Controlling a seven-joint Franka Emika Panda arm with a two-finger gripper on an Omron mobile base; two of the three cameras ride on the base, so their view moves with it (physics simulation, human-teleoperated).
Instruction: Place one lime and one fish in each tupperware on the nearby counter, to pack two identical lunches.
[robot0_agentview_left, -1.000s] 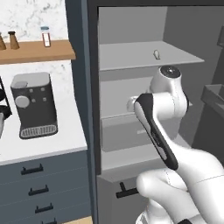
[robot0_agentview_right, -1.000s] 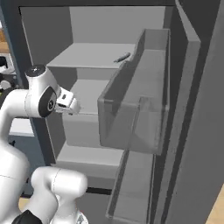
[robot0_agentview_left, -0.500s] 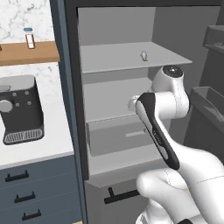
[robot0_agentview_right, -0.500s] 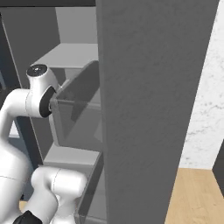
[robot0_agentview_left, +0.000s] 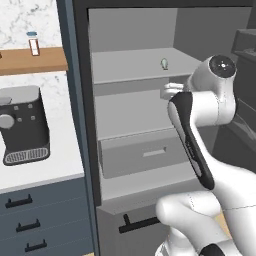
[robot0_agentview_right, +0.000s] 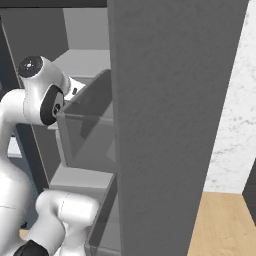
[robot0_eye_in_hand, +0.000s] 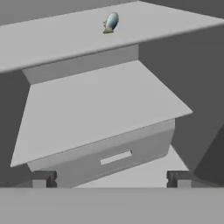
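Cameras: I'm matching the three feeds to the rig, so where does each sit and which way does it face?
Left base view: behind the arm's left, facing the open fridge; the arm rises at right.
Right base view: behind the arm's right, along the fridge door; the arm stands at left.
Hand view: on the hand, facing the shelves; open fingers show at the bottom.
Shared: the fish on the upper shelf.
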